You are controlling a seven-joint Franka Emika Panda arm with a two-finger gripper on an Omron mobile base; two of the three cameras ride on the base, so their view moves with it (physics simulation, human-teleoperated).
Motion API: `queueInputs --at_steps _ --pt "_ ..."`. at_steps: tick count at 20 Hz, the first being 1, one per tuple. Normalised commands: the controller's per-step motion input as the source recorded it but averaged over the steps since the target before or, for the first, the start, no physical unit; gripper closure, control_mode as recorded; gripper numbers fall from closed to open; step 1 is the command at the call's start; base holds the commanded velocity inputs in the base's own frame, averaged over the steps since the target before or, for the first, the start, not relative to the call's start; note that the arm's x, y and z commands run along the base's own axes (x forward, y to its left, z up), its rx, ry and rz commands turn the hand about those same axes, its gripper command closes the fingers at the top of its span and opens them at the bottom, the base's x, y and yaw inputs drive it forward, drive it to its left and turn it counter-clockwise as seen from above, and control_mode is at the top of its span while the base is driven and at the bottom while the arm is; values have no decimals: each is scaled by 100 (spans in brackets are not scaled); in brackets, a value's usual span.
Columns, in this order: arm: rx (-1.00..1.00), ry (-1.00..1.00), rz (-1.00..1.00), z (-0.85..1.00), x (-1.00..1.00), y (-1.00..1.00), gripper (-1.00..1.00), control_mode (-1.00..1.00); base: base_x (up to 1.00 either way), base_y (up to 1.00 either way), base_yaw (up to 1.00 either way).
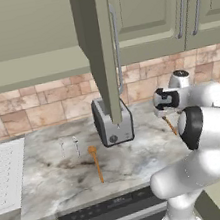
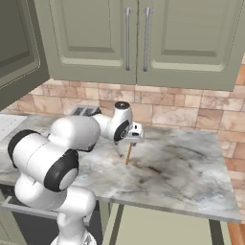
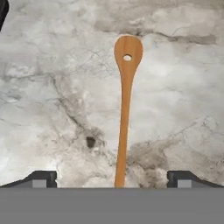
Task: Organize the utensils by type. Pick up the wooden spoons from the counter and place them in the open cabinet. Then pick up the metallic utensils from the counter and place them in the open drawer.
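Left base view: the gripper (image 1: 162,115) hovers over one wooden spoon (image 1: 171,125) on the counter (image 1: 57,176); a second spoon (image 1: 96,162) lies near the toaster (image 1: 113,121), beside the metallic utensils (image 1: 69,146).

Right base view: the thin handle (image 2: 128,154) could roll away during closing.

Hand view: the fingertips (image 3: 41,179) stand wide apart astride the handle end; gripping so far back risks the spoon (image 3: 125,105) tipping

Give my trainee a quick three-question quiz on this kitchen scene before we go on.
1. True or false: the gripper is open above a wooden spoon lying on the counter.
2. What stands beside the other wooden spoon? A) toaster B) kettle C) bowl
3. How many metallic utensils lie near the sink drainboard?

Key: 1 true; 2 A; 3 two.
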Motion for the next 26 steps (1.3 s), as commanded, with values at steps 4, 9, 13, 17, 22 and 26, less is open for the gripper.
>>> queueInputs --at_steps 4,9,13,17,22,26 --pt "0 0 0 -38 27 -10 -100 -100 0 0 0" --pt "0 1 0 -25 40 -9 -100 -100 0 0 0" --pt "0 9 0 -17 34 -14 -100 -100 0 0 0" --pt "1 16 0 -24 19 -10 -100 -100 0 0 0" --pt "1 11 0 -29 18 -4 -100 -100 0 0 0" --pt "1 0 0 -22 17 -2 -100 -100 0 0 0"
